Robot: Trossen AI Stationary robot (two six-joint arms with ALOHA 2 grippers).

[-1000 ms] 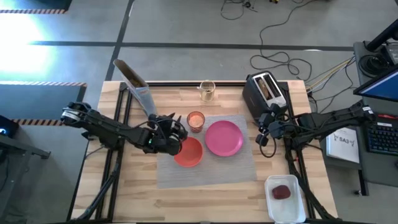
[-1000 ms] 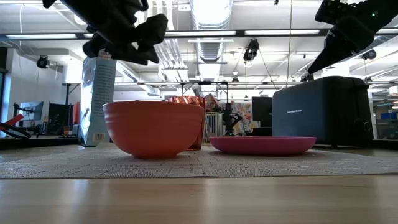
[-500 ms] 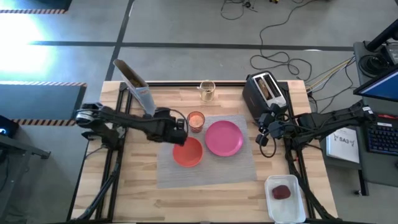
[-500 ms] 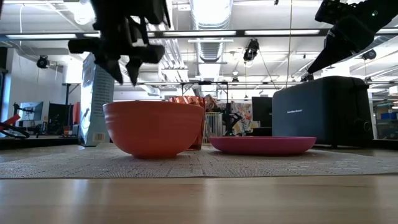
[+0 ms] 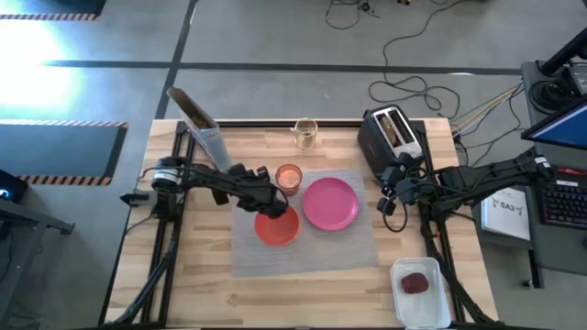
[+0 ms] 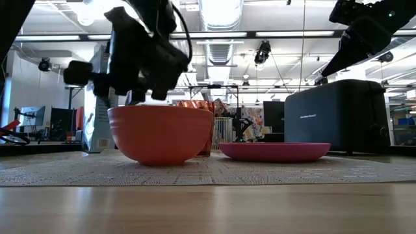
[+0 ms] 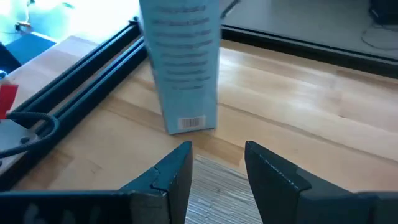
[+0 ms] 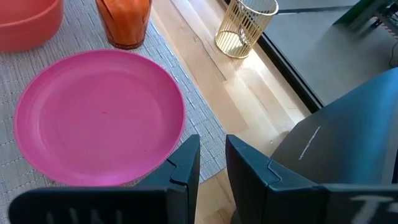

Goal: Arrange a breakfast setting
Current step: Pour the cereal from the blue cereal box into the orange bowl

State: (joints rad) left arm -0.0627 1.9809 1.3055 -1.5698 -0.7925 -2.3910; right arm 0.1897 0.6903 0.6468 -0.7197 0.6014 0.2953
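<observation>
Two round dishes, a red-orange bowl point(image 5: 277, 225) and pink plate point(image 5: 330, 203), sit on woven placemat point(image 5: 312, 252) (both arms' fingers apart, empty).

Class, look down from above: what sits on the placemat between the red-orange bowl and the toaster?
The pink plate, seen in the high view.

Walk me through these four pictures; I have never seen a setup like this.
Two dark robot arms work at a wooden table. One picture looks straight down, one looks level across the tabletop, and two come from cameras on the wrists. The left hand hangs near the red-orange bowl, open and holding nothing. The right hand waits beside the black toaster, also holding nothing. On the grey placemat stand the bowl, a pink plate and an orange cup.
</observation>
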